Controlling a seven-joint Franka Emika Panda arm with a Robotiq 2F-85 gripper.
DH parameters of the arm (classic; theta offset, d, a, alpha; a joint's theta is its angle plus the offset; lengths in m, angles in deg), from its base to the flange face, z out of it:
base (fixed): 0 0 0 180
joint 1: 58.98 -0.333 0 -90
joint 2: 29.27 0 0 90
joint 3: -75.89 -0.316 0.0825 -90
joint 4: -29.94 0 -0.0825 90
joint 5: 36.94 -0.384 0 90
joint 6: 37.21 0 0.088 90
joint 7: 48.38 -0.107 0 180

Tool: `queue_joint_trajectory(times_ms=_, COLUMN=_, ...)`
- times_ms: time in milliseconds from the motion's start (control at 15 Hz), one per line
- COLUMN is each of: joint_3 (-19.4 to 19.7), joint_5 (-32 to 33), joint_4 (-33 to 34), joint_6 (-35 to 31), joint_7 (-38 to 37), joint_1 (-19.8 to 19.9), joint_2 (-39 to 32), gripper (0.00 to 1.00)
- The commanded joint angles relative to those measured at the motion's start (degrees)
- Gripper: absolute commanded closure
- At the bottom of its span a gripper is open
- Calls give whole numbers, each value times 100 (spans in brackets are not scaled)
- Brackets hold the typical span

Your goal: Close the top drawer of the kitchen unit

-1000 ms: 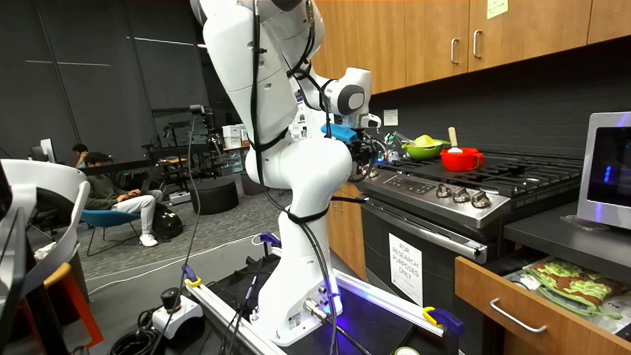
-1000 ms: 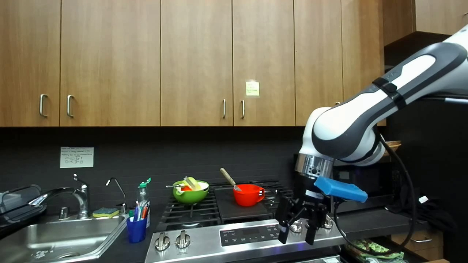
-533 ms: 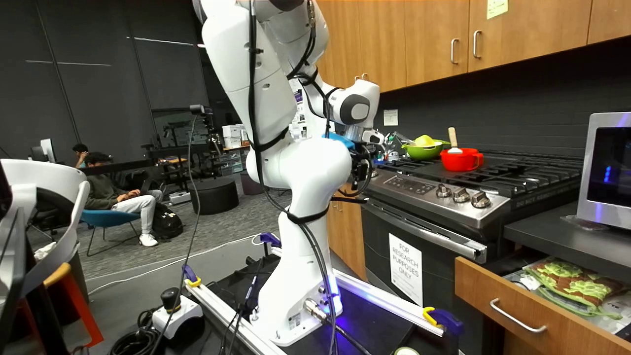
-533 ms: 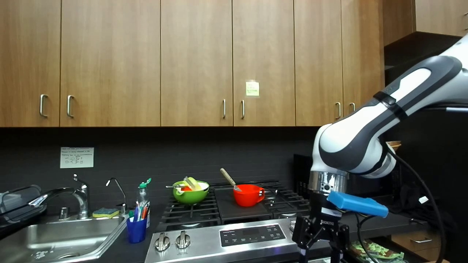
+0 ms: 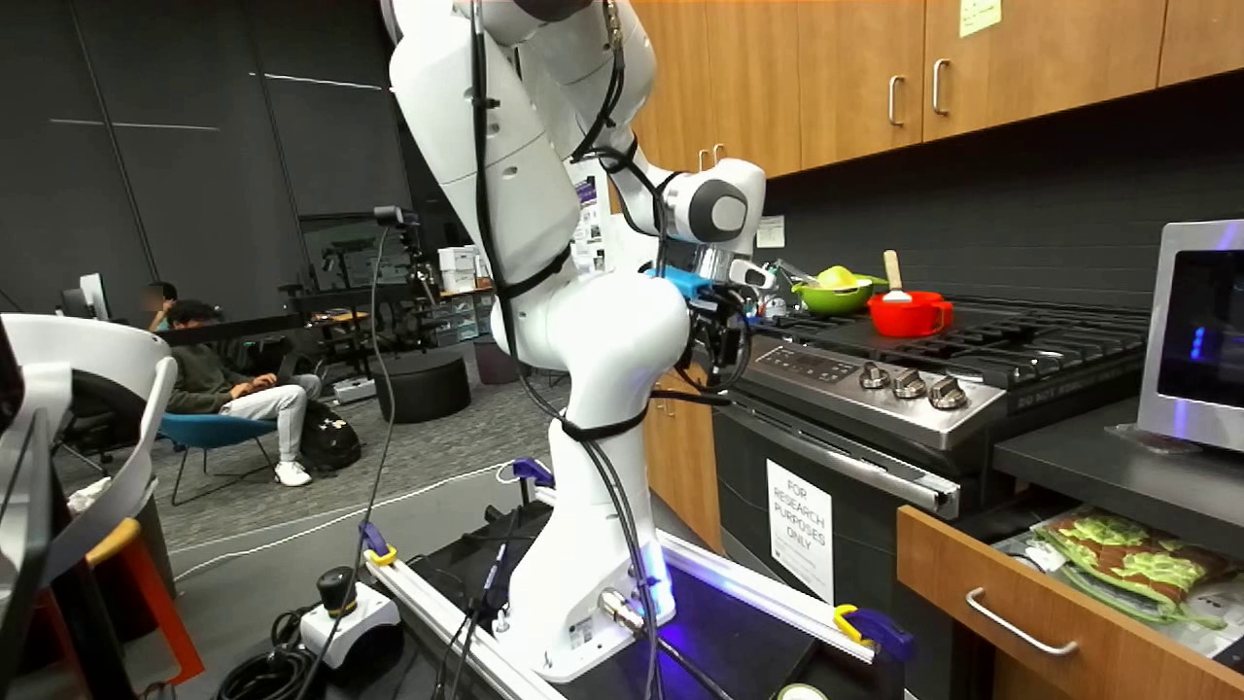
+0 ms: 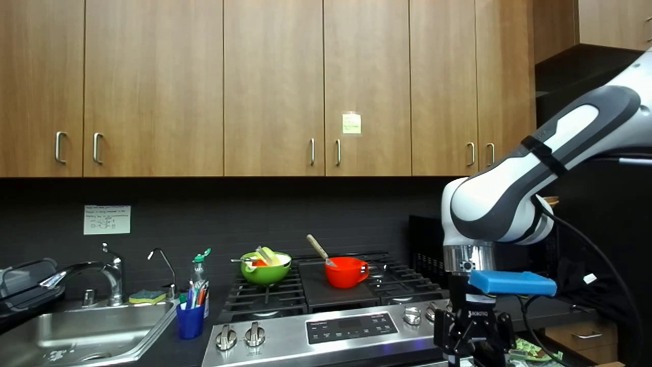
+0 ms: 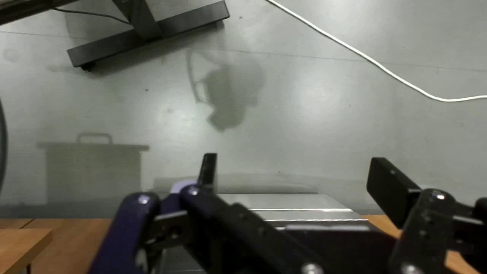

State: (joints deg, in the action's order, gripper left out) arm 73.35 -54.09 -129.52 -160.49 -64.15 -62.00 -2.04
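Pulled out from the kitchen unit (image 5: 1079, 447), the top drawer (image 5: 938, 559) shows its brown front and silver bar handle at the lower right of an exterior view. A green and brown patterned item lies inside it. My gripper (image 5: 721, 365) hangs fingers-down in front of the stove, well apart from the drawer. In an exterior view the gripper (image 6: 476, 354) reaches the bottom edge, so its fingertips are cut off. The wrist view has the gripper (image 7: 298, 173) wide open, with only floor and steel behind the gap. A brown panel at its lower left may be the drawer's front.
The stove (image 5: 826, 379) with its projecting oven handle stands between gripper and drawer. On its grates sit a red pot (image 6: 342, 272) and a green bowl (image 6: 267, 274). A microwave (image 5: 1200, 331) is on the counter. A clamp (image 5: 875, 627) holds the base rail near the drawer.
My arm has moved right and down in an exterior view, from in front of the stove panel towards the drawer side. Drawer and cookware have not moved.
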Motion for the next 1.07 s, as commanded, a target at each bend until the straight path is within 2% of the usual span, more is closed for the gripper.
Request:
queue_joint_trajectory(times_ms=0, joint_3=-189, joint_5=588, joint_4=6, joint_6=108, joint_7=-565, joint_1=418, joint_2=-6, gripper=0)
queue_joint_trajectory(times_ms=267, joint_3=-119, joint_5=987, joint_4=5, joint_6=134, joint_7=-829, joint_1=733, joint_2=-38, gripper=0)
queue_joint_trajectory(times_ms=400, joint_3=134, joint_5=459, joint_4=5, joint_6=-51, joint_7=-77, joint_1=422, joint_2=89, gripper=0)
queue_joint_trajectory(times_ms=467, joint_3=-22, joint_5=718, joint_4=9, joint_6=35, joint_7=-449, joint_1=609, joint_2=-1, gripper=0)
queue_joint_trajectory(times_ms=867, joint_3=50, joint_5=548, joint_4=44, joint_6=-3, joint_7=-172, joint_1=494, joint_2=12, gripper=0)
queue_joint_trajectory(times_ms=1000, joint_3=-248, joint_5=203, joint_4=351, joint_6=160, joint_7=-672, joint_1=212, joint_2=45, gripper=0)
